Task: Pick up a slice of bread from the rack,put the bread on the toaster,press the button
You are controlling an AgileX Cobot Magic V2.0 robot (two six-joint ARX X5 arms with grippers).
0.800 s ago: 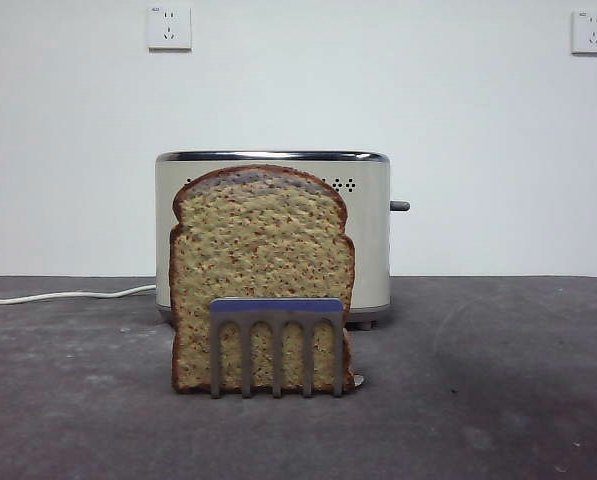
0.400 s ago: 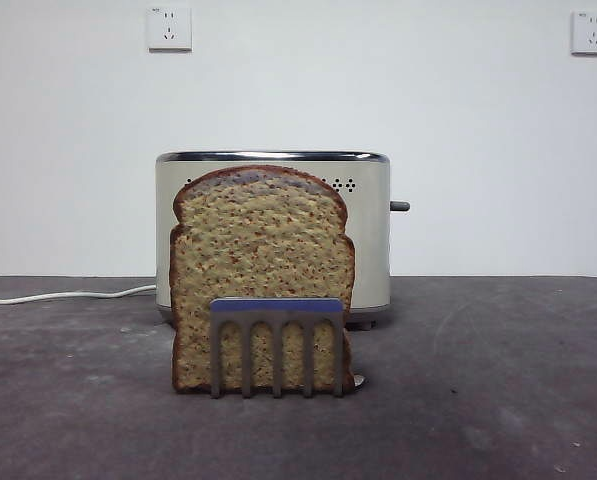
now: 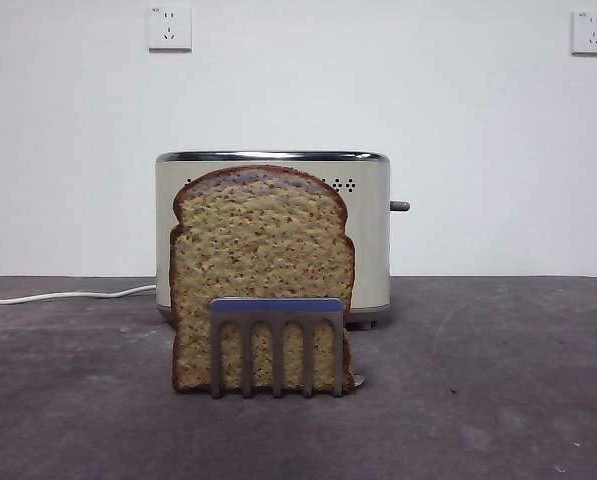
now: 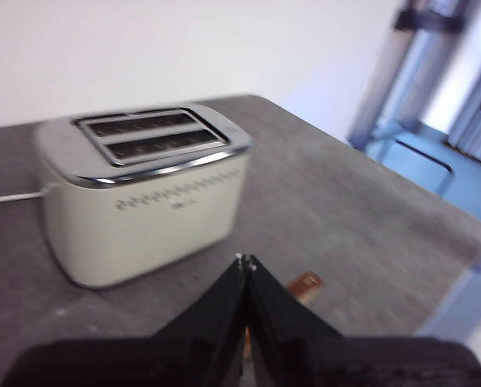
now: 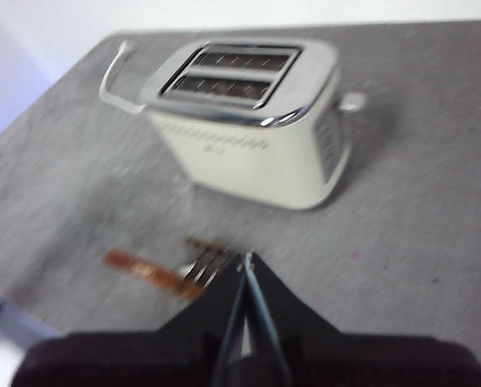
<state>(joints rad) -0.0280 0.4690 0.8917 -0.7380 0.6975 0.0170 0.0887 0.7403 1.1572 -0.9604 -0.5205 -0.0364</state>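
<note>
A: Where's the tan speckled wholegrain slice of bread (image 3: 261,272)?
B: Upright in the shiny five-pronged metal rack (image 3: 276,345), just before the cream-beige boxy toaster (image 3: 368,235).
A: Grippers?
B: Left gripper (image 4: 245,261) and right gripper (image 5: 246,259) pinched closed, empty, back from the toaster.

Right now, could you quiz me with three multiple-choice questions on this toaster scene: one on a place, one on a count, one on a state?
1. Where does the slice of bread stand?
A. In the rack, in front of the toaster
B. In a toaster slot
C. Flat on the table

2. How many slots does the toaster's top have?
A. One
B. Two
C. Four

3. How is the left gripper?
A. Shut on bread
B. Wide open
C. Shut, empty

Answers:
1 A, the prongs cross the slice's lower part.
2 B, both wrist views show two.
3 C, its jaws meet with nothing between.
</note>
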